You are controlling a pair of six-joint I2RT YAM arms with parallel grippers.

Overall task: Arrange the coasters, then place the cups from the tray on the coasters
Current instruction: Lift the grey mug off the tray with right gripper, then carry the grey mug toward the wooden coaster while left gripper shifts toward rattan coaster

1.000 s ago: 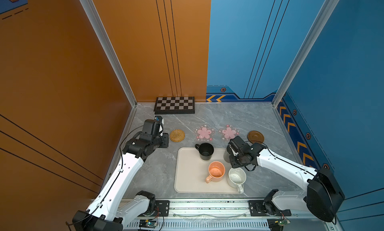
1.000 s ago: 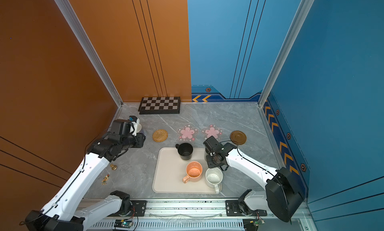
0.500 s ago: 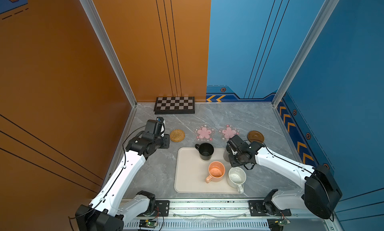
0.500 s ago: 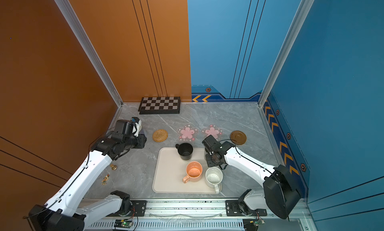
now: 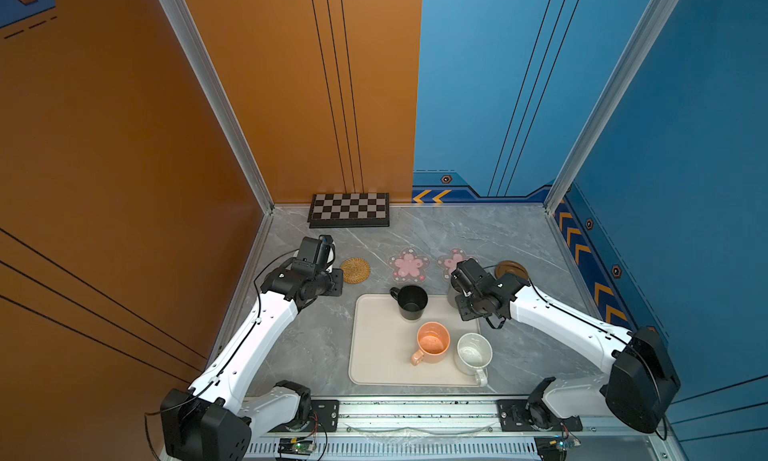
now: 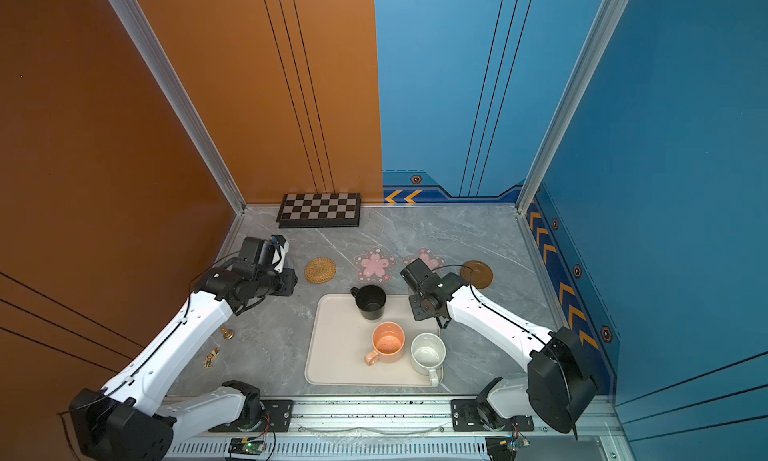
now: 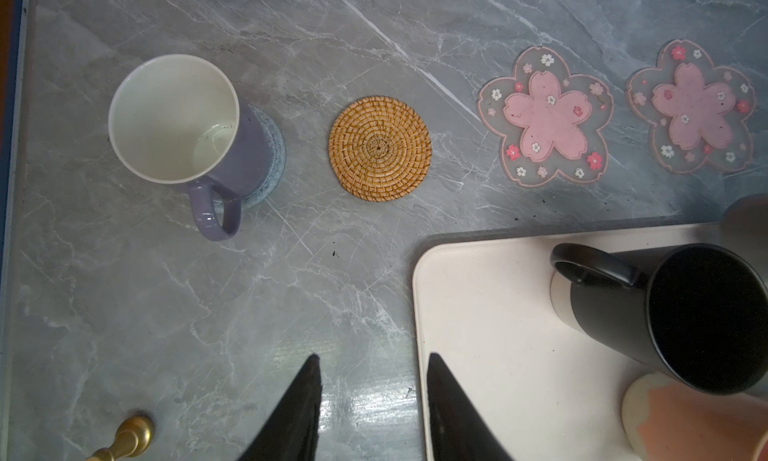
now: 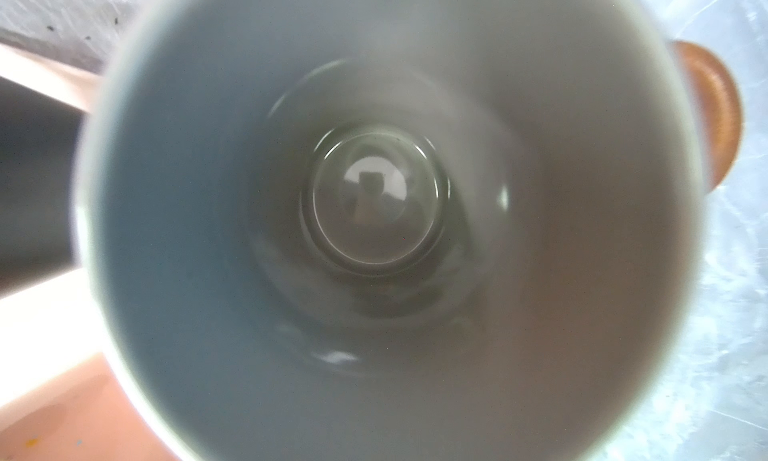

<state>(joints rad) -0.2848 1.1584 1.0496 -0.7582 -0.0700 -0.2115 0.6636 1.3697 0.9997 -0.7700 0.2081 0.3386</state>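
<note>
Five coasters (image 7: 380,148), one tray (image 5: 374,355), seemingly five mugs (image 5: 432,341); grey mug (image 8: 374,209) mostly hidden.

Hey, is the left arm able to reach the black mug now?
Probably yes: the left gripper is open and empty; the black mug stands at the far edge of the tray, nothing between.

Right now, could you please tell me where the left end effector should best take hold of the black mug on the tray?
Probably grip the black mug by its handle, coming from the left and above. The mug stands upright on the tray, and its handle sticks out toward the left end effector, clear of the orange mug.
</note>
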